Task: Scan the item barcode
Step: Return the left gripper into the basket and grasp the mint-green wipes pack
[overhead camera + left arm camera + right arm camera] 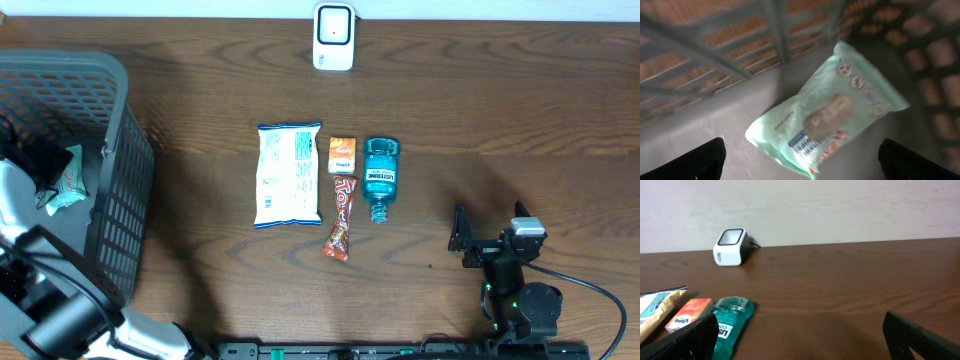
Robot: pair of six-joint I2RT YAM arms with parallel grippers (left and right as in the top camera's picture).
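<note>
Surface: dark wood-grain table (500,100) with a pale wall (840,210) behind its far edge.
Left gripper: the left gripper (805,165) is down inside the grey basket (125,190), jaws spread wide, one dark finger (695,160) at each lower corner of its wrist view, pinching nothing.
Item: a pale green packet (827,117) lies on the basket floor straight below the left gripper, between the two fingers and apart from both. It sits slantwise, printed face up, its far end towards the basket's latticed wall. The print is too blurred to read.
Right gripper: the right gripper (800,335) is well above the table, jaws spread wide and empty.
Scanner: the white scanner (333,37) stands upright at the table's far edge, ahead and to the left of the right gripper, well apart from it and well apart from the left gripper.
Other goods: a row lies ahead and to the left of the right gripper. The blue mouthwash bottle (380,175) is closest to it, lying on its side. Next come an orange box (342,154) and, just beside it on the near side, a red and orange candy bar (341,217). Farthest from it is a white and blue snack bag (289,175).
</note>
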